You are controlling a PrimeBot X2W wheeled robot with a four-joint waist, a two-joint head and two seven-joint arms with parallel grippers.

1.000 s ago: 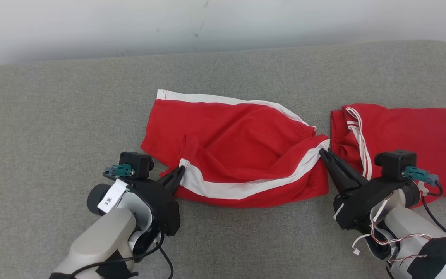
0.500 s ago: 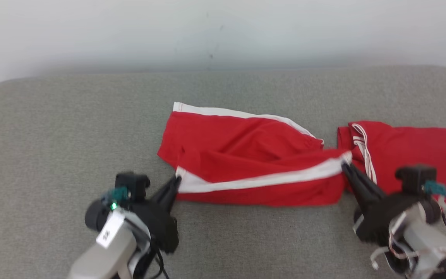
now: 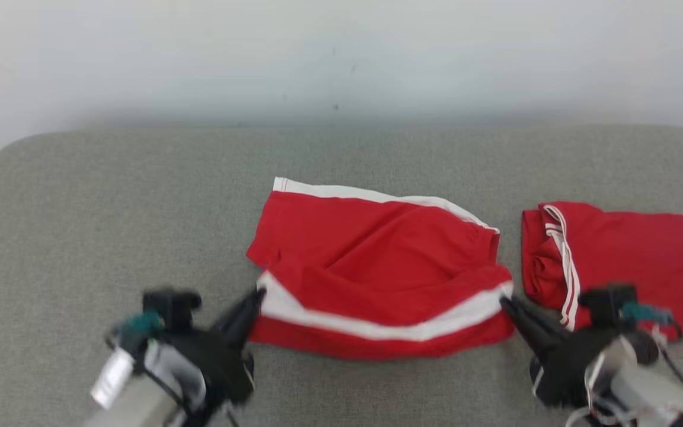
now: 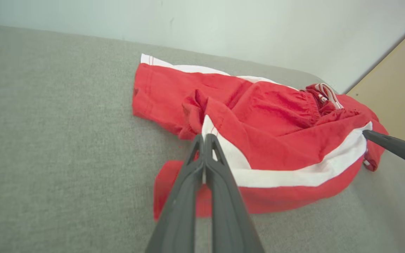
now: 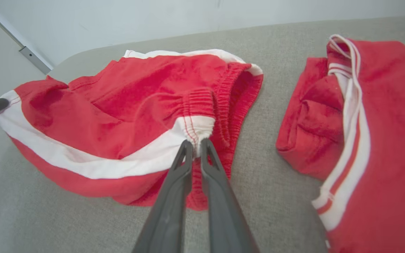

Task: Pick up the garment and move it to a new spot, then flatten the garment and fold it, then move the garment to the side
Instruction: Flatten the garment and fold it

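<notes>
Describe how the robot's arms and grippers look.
The left gripper and right gripper each have two long, dark, tapering fingers on a black housing, topped by a black camera block with a teal connector. The forearms are pale grey. A white tag marks the left arm; loose wires and a black cable trail along the right.
</notes>
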